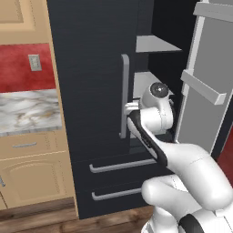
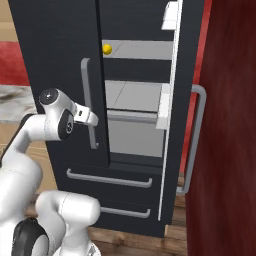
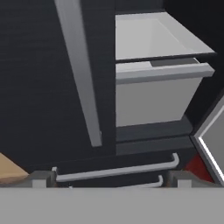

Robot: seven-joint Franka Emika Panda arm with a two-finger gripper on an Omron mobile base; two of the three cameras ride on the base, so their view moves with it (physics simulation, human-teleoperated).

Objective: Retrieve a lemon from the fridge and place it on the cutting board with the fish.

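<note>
The fridge (image 1: pixel 91 68) is black, with its left door shut and its right door (image 1: pixel 205 104) swung wide open. The lemon (image 2: pixel 106 48), small and yellow, sits on an upper grey shelf just past the edge of the shut door. My gripper (image 2: pixel 91 119) hovers in front of the left door's long grey handle (image 2: pixel 87 100), well below the lemon. In the hand view the gripper (image 3: pixel 110 178) is open and empty, its fingertips (image 3: pixel 41 177) far apart, facing the handle (image 3: pixel 81 74) and a grey bin (image 3: pixel 153 98). The cutting board and the fish are out of view.
Two drawers with grey bar handles (image 1: pixel 123 166) lie under the fridge doors. Tan cabinets (image 1: pixel 27 182) and a marble counter (image 1: pixel 27 111) stand to the left. The open door's racks (image 1: pixel 202 86) jut out at the right, and a dark red wall (image 2: pixel 230 150) lies beyond.
</note>
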